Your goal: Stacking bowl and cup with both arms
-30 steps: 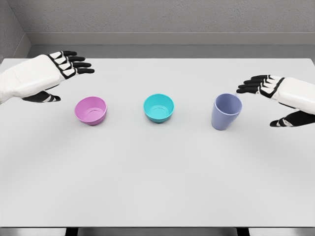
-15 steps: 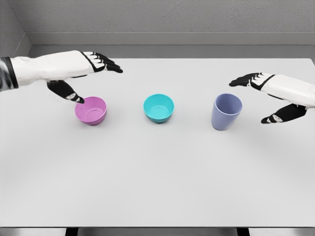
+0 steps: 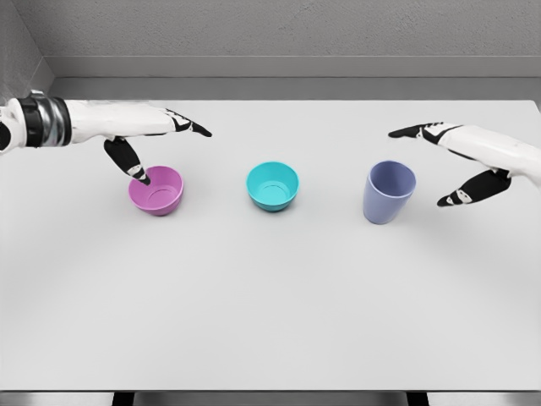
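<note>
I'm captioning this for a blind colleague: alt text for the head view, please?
Two open white robot hands flank a pink bowl, teal bowl and lavender cup standing in a row on a white table; left hand above the pink bowl, right hand beside the cup.

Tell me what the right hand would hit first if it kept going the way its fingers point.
Probably nothing: the right hand points left, passing behind and above the cup. Depth is unclear.
</note>
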Robot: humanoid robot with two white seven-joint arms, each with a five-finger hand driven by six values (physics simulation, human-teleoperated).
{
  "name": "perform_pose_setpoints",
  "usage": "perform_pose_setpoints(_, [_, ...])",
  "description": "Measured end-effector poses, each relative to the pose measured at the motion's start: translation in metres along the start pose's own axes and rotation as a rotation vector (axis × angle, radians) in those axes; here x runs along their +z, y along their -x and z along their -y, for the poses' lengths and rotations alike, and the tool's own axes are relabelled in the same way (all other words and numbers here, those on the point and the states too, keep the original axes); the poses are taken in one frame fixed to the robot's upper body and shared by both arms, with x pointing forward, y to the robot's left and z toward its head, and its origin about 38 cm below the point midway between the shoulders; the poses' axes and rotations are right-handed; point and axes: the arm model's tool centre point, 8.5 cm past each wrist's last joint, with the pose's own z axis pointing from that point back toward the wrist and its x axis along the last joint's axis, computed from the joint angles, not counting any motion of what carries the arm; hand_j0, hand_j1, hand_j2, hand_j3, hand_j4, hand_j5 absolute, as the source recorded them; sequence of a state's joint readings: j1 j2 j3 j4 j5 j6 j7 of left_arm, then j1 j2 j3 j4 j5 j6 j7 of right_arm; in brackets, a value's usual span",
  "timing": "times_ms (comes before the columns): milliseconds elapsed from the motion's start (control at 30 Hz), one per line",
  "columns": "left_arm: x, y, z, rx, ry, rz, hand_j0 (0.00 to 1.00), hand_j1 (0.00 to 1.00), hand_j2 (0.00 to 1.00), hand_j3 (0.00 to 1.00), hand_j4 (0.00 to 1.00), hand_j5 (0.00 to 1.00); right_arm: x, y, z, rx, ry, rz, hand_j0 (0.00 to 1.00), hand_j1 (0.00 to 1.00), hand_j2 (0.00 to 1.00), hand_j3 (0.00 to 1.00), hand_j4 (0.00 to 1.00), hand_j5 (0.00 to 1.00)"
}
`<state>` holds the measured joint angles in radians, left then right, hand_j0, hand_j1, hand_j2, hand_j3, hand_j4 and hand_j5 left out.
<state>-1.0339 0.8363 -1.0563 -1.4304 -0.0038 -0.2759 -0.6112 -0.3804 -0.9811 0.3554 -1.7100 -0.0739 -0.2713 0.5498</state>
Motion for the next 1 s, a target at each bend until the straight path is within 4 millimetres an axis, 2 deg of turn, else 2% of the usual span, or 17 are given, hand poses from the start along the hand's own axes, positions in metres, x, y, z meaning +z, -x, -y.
perform_pose_setpoints(133, [0.000,0.009,0.006,0.013,0.017,-0.023,1.00,1.00,1.00,1.00,1.00,1.00,-0.006,0.008,0.001,-0.021,0.001,-0.015,1.00,1.00,1.00,1.00,1.00,1.00])
perform_pose_setpoints(333, [0.006,0.023,0.018,0.027,0.048,-0.063,1.00,1.00,1.00,1.00,1.00,1.00,-0.010,0.017,-0.010,-0.049,-0.037,-0.034,1.00,1.00,1.00,1.00,1.00,1.00])
perform_pose_setpoints(467, [0.008,0.024,0.025,0.021,0.064,-0.055,1.00,1.00,1.00,1.00,1.00,1.00,-0.010,0.019,-0.013,-0.056,-0.055,-0.042,1.00,1.00,1.00,1.00,1.00,1.00])
perform_pose_setpoints(567, [0.008,0.024,0.031,0.015,0.080,-0.043,1.00,1.00,1.00,1.00,1.00,1.00,-0.015,0.016,-0.005,-0.044,-0.050,-0.034,1.00,1.00,1.00,1.00,1.00,1.00])
perform_pose_setpoints(700, [0.004,0.024,0.042,0.021,0.106,-0.035,1.00,1.00,1.00,1.00,1.00,1.00,-0.021,0.017,-0.014,-0.063,-0.065,-0.031,1.00,1.00,1.00,1.00,1.00,1.00])
perform_pose_setpoints(800, [0.002,0.026,0.045,0.019,0.115,-0.041,1.00,1.00,1.00,1.00,1.00,1.00,-0.025,0.017,-0.008,-0.057,-0.061,-0.031,1.00,1.00,1.00,1.00,1.00,1.00])
perform_pose_setpoints(1000, [0.003,0.034,0.046,-0.015,0.130,-0.085,1.00,1.00,1.00,1.00,1.00,1.00,-0.028,0.021,-0.013,-0.069,-0.085,-0.046,1.00,1.00,1.00,1.00,1.00,1.00])
